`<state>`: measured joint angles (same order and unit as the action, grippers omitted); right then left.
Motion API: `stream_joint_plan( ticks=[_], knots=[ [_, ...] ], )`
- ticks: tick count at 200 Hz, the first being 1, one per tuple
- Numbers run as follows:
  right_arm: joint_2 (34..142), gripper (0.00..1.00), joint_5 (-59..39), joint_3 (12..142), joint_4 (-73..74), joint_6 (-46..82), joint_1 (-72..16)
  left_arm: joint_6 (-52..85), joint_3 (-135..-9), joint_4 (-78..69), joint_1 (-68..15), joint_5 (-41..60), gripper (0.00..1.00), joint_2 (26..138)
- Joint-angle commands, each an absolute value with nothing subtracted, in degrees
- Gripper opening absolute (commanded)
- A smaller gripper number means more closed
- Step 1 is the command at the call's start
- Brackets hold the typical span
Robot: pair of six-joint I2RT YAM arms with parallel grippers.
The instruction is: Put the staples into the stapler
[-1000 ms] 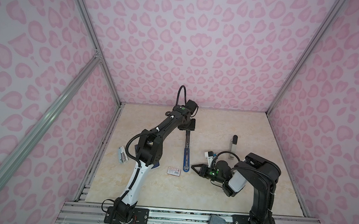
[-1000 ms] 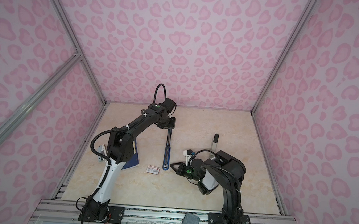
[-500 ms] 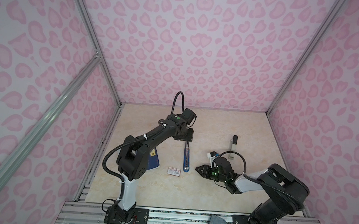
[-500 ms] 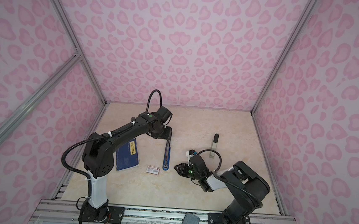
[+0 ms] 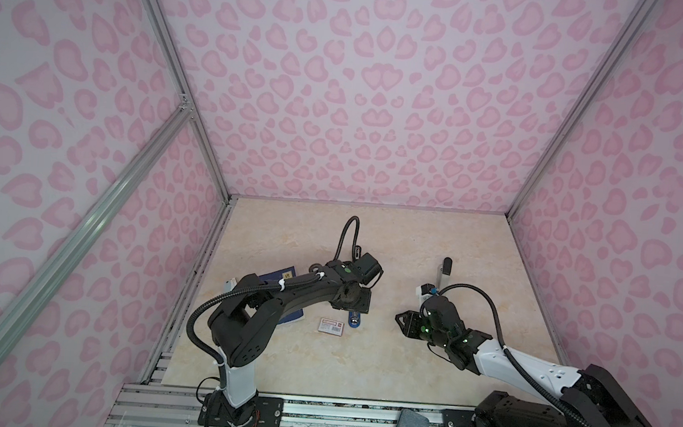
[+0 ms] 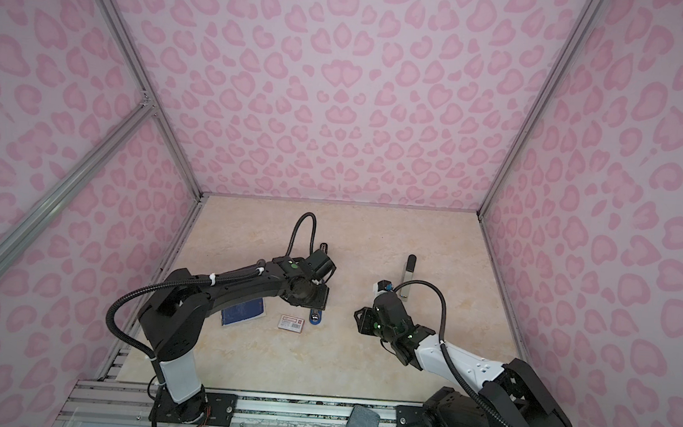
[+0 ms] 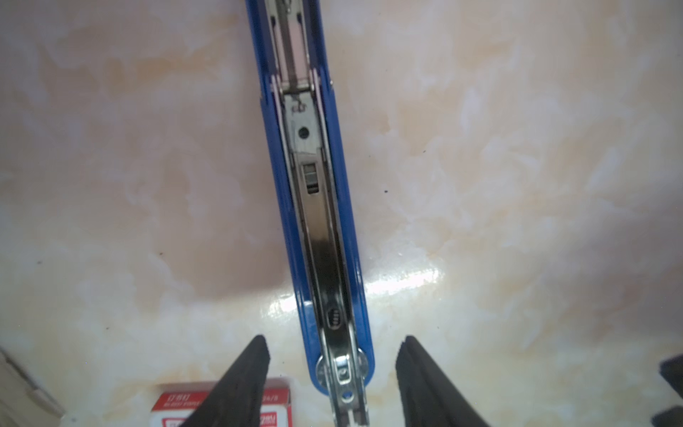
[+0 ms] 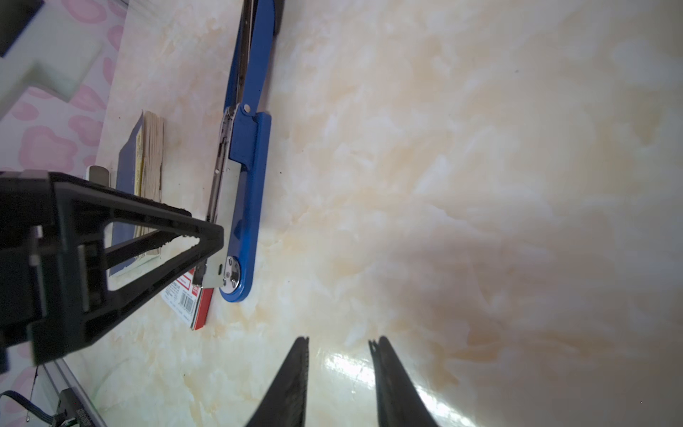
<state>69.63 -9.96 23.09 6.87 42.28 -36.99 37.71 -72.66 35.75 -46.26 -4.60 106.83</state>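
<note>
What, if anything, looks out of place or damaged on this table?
The blue stapler lies swung fully open, its metal magazine bared, with the open left gripper at its front end. That looks odd, but suits loading. The blue booklet has yellowed, ragged page edges. Nothing looks spilled.

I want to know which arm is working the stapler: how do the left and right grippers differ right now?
The left gripper has its fingers spread wider than the right gripper. The left gripper sits at the opened stapler, whose front end shows between its fingers; the right gripper faces only bare table, off to the stapler's side. Both are open and hold nothing.
</note>
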Motion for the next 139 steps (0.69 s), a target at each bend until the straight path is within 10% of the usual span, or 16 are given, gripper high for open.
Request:
stream_joint_plan(
  ticks=[1,74,139],
  knots=[
    [69.53,0.32,-8.52,21.96,5.88,42.26,-36.92,39.46,-73.04,34.84,-47.11,-6.65,0.47,108.22],
    [69.7,0.3,-8.0,21.54,6.14,42.28,-36.72,35.86,-76.74,36.81,-45.5,-11.33,0.09,110.92],
    [66.54,0.29,-7.39,21.21,3.25,41.91,-35.27,30.2,-88.1,38.21,-37.48,-12.73,0.07,116.71]
  ],
)
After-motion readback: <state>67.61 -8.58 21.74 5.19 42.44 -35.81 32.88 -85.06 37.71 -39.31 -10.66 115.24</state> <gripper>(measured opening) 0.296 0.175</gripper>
